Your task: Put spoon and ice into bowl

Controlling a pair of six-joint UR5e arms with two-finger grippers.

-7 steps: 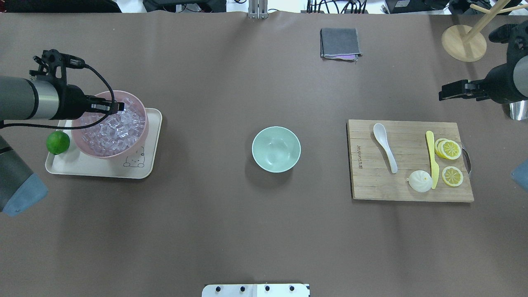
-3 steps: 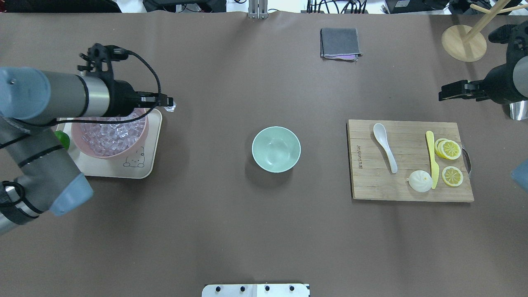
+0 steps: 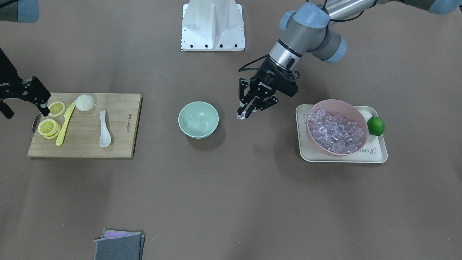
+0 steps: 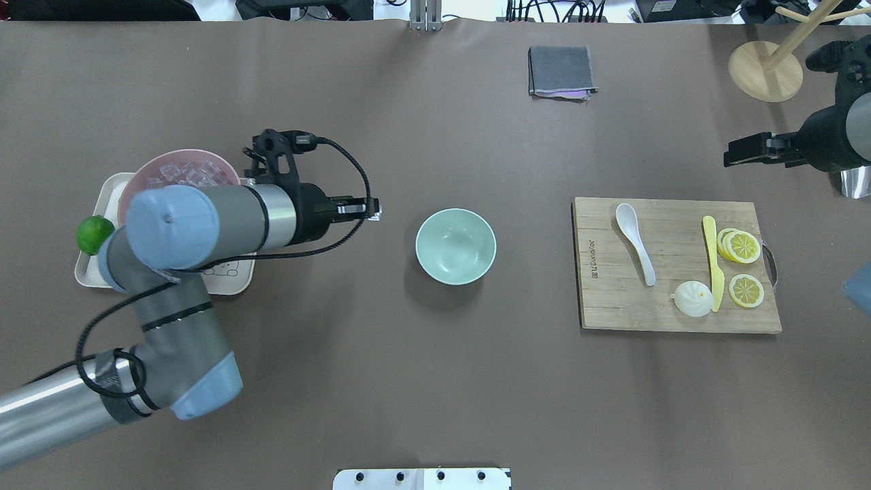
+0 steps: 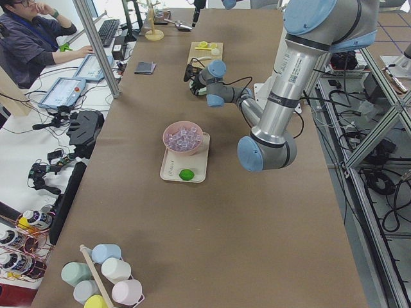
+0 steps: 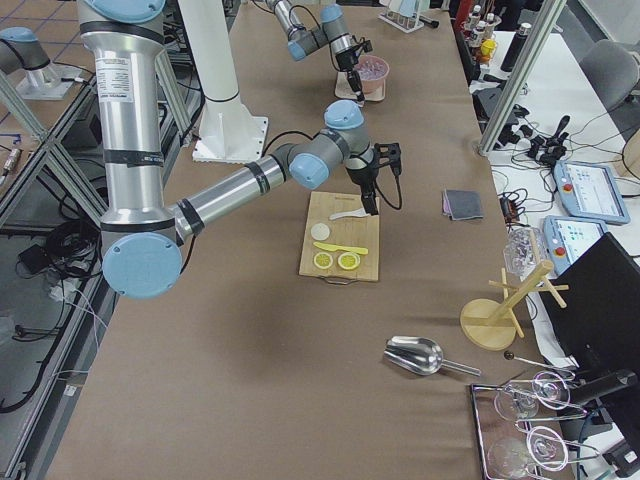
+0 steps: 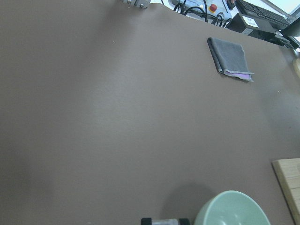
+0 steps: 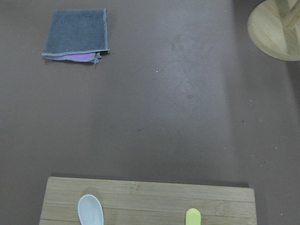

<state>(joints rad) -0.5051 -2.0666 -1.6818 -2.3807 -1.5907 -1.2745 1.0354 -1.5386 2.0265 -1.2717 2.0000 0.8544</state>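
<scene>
The mint-green bowl stands at the table's middle, also in the front view and at the bottom of the left wrist view. My left gripper is shut on a clear ice cube and holds it above the table, just left of the bowl and apart from it. The white spoon lies on the wooden cutting board; its scoop shows in the right wrist view. My right gripper is open and empty, above the table beyond the board's far right corner.
A pink bowl full of ice cubes and a lime sit on a cream tray. The board also holds a yellow knife, lemon slices and a white bun. A grey cloth and a wooden stand are at the far side.
My left gripper has come out of the pink bowl with an ice cube and moved right, to just beside the mint-green bowl. The right arm has not moved.
</scene>
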